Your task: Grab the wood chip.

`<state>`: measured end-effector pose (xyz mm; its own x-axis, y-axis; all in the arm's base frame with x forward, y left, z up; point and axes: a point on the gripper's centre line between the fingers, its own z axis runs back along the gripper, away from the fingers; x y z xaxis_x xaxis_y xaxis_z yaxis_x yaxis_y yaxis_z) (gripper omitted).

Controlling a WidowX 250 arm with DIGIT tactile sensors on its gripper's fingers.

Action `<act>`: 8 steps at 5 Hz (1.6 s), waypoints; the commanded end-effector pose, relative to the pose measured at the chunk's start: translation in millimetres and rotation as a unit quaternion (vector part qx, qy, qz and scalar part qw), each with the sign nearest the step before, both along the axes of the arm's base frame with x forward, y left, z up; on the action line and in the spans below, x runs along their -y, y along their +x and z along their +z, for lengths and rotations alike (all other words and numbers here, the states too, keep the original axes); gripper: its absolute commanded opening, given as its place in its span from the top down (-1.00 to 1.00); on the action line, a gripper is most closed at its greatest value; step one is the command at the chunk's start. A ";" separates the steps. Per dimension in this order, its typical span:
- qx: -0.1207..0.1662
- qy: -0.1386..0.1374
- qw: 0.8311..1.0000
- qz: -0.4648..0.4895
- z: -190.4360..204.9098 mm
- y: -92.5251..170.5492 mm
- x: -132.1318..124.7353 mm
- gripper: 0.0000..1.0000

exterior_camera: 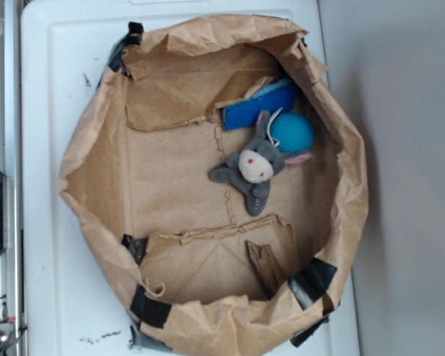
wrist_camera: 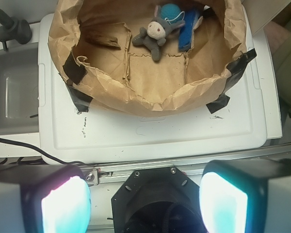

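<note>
Down at six o'clock in the wrist view, the gripper (wrist_camera: 144,204) sits well back from the action, its two glowing pads (wrist_camera: 65,206) spread wide with nothing between them. It hangs over the rail outside the white tray (wrist_camera: 150,128), and it doesn't show at all in the exterior view.

Now sweep left to right across the brown paper bag (wrist_camera: 150,90). First up, at about eleven o'clock from the gripper, the wood chip (wrist_camera: 103,40): dark, flat, jagged, lying on the paper floor against the bag's left wall. Its long axis runs roughly nine to three from this camera. In the exterior view the same wood chip (exterior_camera: 265,267) lies near the bag's six-o'clock rim, angled from eleven down to five, just beside a black tape patch (exterior_camera: 311,280).

Moving right, the plush donkey (wrist_camera: 155,33) sprawls at twelve o'clock, well apart from the chip. Behind it, the teal ball (wrist_camera: 171,10) and the blue sponge (wrist_camera: 188,30) touch it.

The call: reach forward and left over the crumpled near rim, then turn the jaws across the chip's narrow width.
</note>
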<state>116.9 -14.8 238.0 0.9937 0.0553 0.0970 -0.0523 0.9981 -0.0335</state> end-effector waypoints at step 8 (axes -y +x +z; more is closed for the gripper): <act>0.046 -0.024 0.964 -0.261 -36.4 137.3 6.4 -1.00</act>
<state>251.5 -17.2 186.5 0.8817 -0.4483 0.1470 0.4631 0.8820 -0.0876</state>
